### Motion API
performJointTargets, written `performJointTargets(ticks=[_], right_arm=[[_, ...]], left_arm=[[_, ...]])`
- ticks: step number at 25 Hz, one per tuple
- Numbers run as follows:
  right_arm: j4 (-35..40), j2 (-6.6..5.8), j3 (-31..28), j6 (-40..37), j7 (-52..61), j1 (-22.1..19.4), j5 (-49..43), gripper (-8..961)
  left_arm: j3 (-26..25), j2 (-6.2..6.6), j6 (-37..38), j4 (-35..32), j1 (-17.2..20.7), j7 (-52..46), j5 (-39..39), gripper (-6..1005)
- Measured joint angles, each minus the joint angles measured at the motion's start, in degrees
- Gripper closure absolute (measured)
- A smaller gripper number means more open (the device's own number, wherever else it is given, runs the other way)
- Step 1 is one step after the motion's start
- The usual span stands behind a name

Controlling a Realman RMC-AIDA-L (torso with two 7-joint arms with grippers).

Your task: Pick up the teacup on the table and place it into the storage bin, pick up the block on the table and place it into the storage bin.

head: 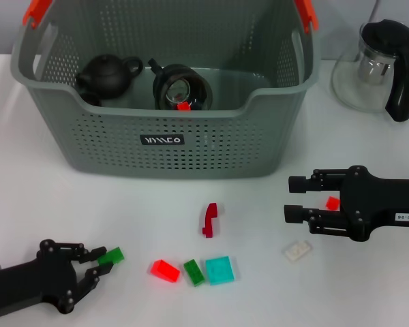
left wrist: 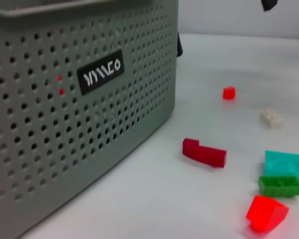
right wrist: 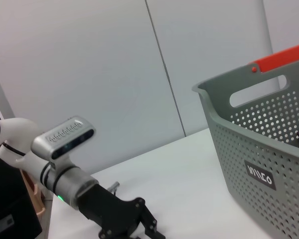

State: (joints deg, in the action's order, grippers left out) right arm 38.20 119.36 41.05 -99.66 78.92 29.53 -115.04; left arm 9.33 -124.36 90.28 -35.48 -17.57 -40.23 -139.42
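The storage bin (head: 165,102) is being shown at the table's (head: 368,286) far side, with a black teapot (head: 108,73) and a teacup (head: 180,87) inside. The right gripper (head: 293,199) is being held with fingers spread beside a small red block (head: 332,203). A green block (head: 111,256) is being pinched by the left gripper (head: 102,261) near the front edge.

The storage bin (head: 165,102) is set at the back of the worktop (head: 41,197), with a teapot and a teacup (head: 108,73) sat inside it. A bunch of blocks (head: 193,270) is scattered in front of it, and a glass pot (head: 382,65) is parked off to its right.
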Motion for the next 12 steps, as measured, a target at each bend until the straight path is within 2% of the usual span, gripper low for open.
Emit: performJointTargets(ticks=[4,9,12], right_arm=[[0.08,0.00,0.00,-0.01,0.00,0.04,0.08,361],[0.18,-0.07,-0.01,0.00,0.01,0.07,0.19,360],[0.20,-0.08,0.00,-0.01,0.01,0.09,0.25,360]], left_arm=[[-2.48,0.28,6.21,-1.54,-0.33,-0.51,0.45,806],[-7.24,1.31,13.07,-1.75,-2.50,-2.58,0.51,805],[-7.73,1.90,15.93,-1.61,-3.96,-4.98,1.04,804]])
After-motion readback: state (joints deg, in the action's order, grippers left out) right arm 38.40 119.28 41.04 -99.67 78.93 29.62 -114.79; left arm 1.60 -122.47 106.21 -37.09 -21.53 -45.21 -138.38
